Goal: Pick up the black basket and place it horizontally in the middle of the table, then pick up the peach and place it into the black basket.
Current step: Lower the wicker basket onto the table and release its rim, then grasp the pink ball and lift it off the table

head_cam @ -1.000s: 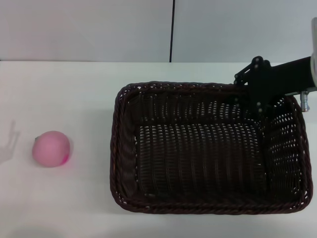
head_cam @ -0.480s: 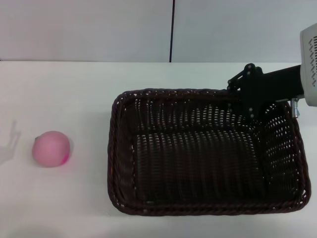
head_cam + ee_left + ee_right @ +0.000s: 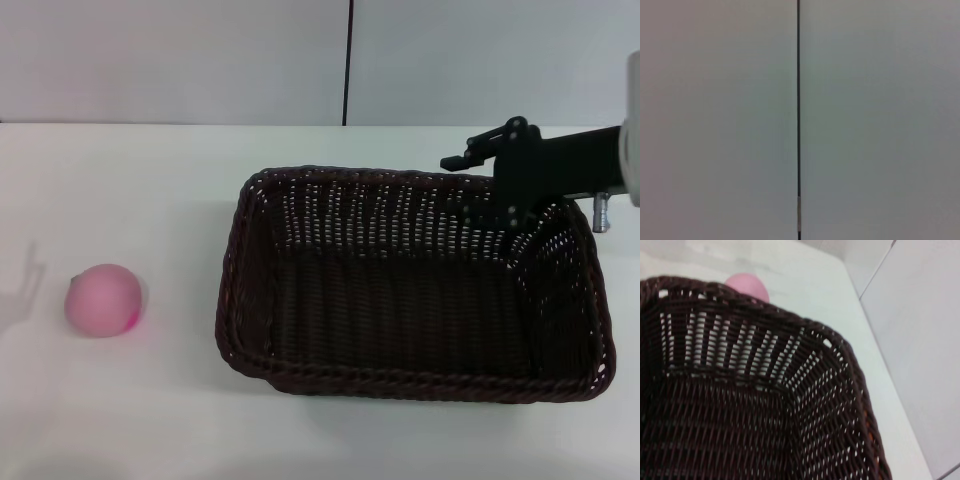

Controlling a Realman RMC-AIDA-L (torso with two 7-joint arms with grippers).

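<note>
The black basket (image 3: pixel 400 382) is to the right of the table's (image 3: pixel 130 190) middle, long side across, resting flat on the surface. My right gripper (image 3: pixel 510 205) reaches in from the right and is opening at the basket's far rim near the back right corner. The peach (image 3: pixel 103 299) sits on the table at the far left, well apart from the basket. In the right wrist view the basket's woven inside and rim (image 3: pixel 765 312) fill the picture, with the peach (image 3: pixel 747 286) beyond the rim. My left gripper is out of view.
The left wrist view shows only a pale wall with a dark vertical seam (image 3: pixel 798 120). The same wall and seam (image 3: pixel 348 60) stand behind the table. A faint shadow (image 3: pixel 22 290) lies on the table left of the peach.
The basket has moved a little farther back, its front rim higher in the picture, and it has shifted slightly left. The peach has not moved.
</note>
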